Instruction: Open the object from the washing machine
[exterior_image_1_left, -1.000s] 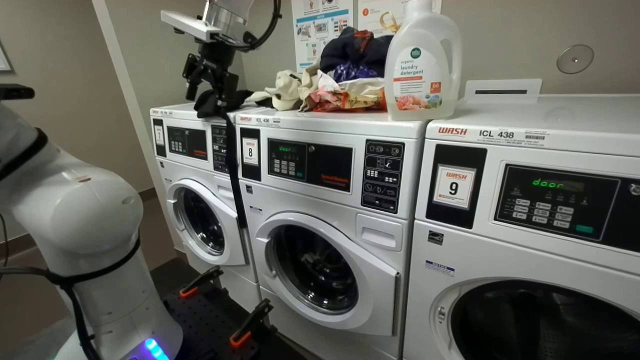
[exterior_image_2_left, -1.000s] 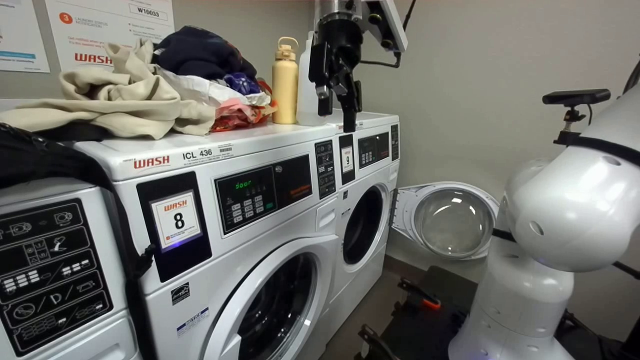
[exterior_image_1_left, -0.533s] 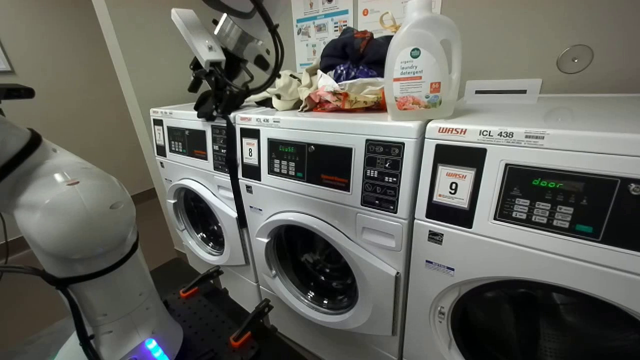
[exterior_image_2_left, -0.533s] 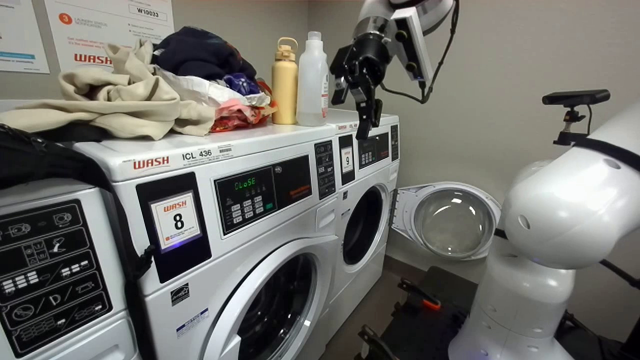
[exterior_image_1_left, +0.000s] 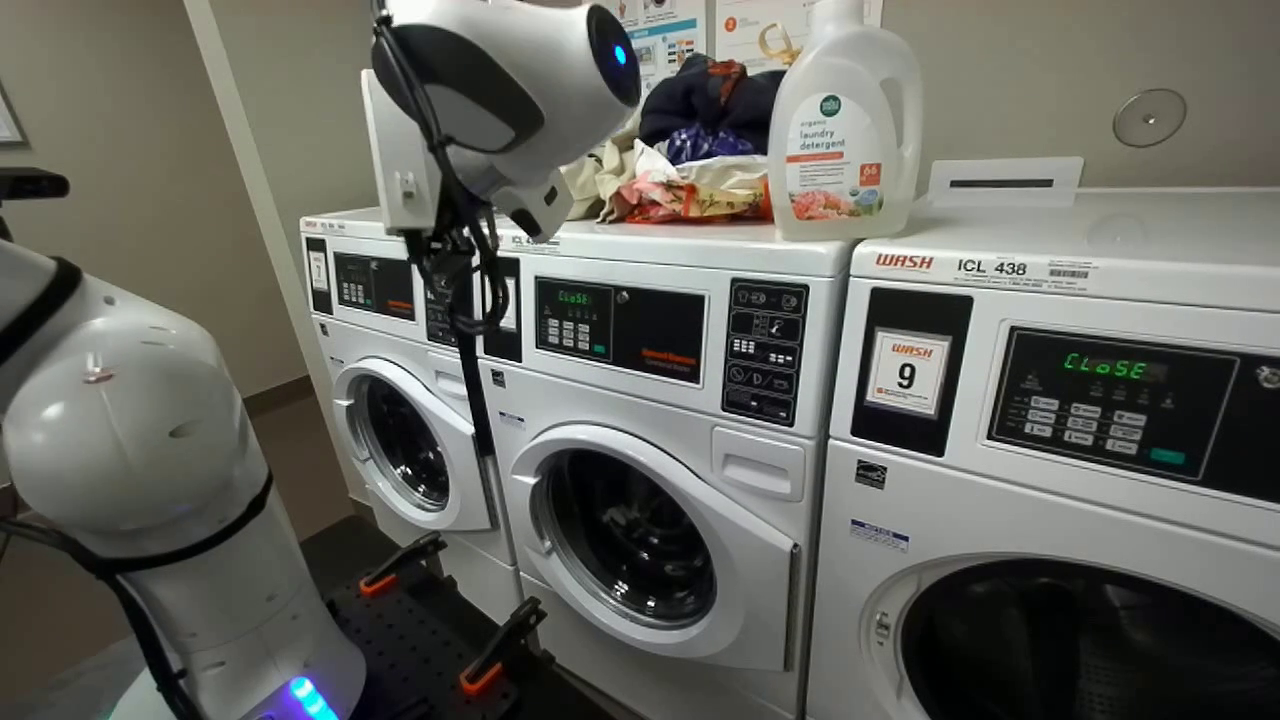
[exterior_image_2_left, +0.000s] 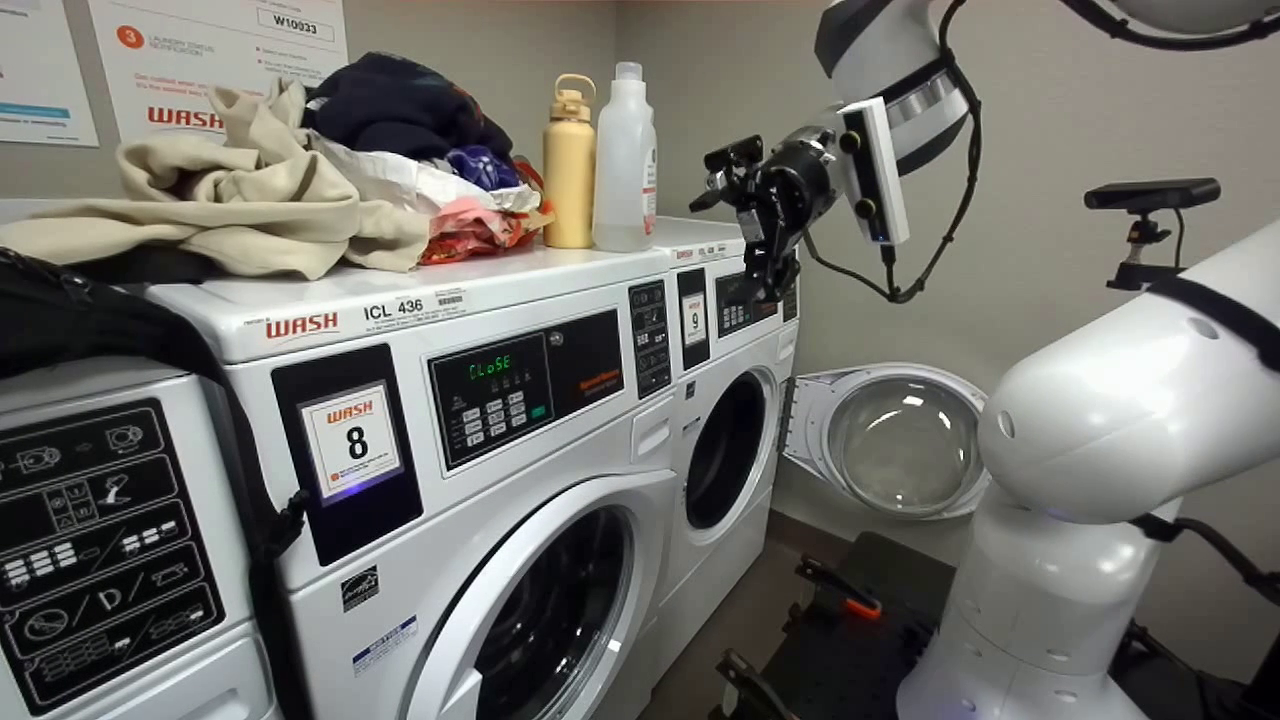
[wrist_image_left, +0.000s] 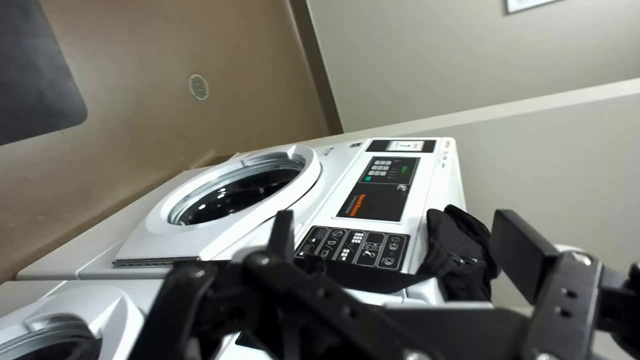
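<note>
The white washing machine with the 8 sticker (exterior_image_1_left: 620, 420) stands in the middle in an exterior view. It also fills the front in an exterior view (exterior_image_2_left: 560, 420). Its round glass door (exterior_image_1_left: 630, 540) looks shut or nearly so, and its display reads CLOSE. Part of its door shows low in the wrist view (wrist_image_left: 120, 310). The similar washer with the 7 sticker (wrist_image_left: 330, 200) has its door (wrist_image_left: 240, 190) shut. My gripper (wrist_image_left: 402, 240) is open and empty, pointing towards washer 7's panel. In an exterior view the gripper (exterior_image_2_left: 735, 242) hangs in front of the machines, apart from them.
Washer 9 (exterior_image_1_left: 1000, 520) has its door (exterior_image_2_left: 905, 440) swung open near the arm base. Clothes (exterior_image_2_left: 280, 200), a yellow bottle (exterior_image_2_left: 570, 180) and a detergent jug (exterior_image_1_left: 840, 130) stand on top of washer 8. A black bag (wrist_image_left: 457, 245) with a hanging strap lies towards washer 7.
The gripper has swung back, away from the machine tops, and tilted from pointing down towards the washers at the other end. The forearm has lowered. Displays changed from door to CLOSE.
</note>
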